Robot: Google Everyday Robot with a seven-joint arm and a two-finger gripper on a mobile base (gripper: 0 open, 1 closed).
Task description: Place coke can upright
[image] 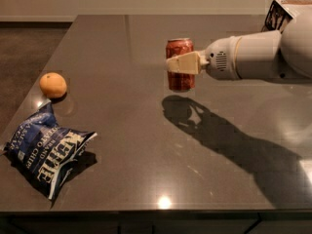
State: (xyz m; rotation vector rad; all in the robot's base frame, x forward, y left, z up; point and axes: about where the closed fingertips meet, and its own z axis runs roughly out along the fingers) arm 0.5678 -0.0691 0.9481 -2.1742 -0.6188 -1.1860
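The coke can (180, 65) is held upright above the middle of the table (146, 179), nearer its far edge, by the gripper (180, 64) extended from the right edge, fingers (186, 63) clamped on its sides.

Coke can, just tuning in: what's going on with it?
The gripper is shut on the coke can, holding it upright in the air just above the dark table; the can is not set down yet. An orange and a blue chip bag lie at the table's left side, well clear of the arm.
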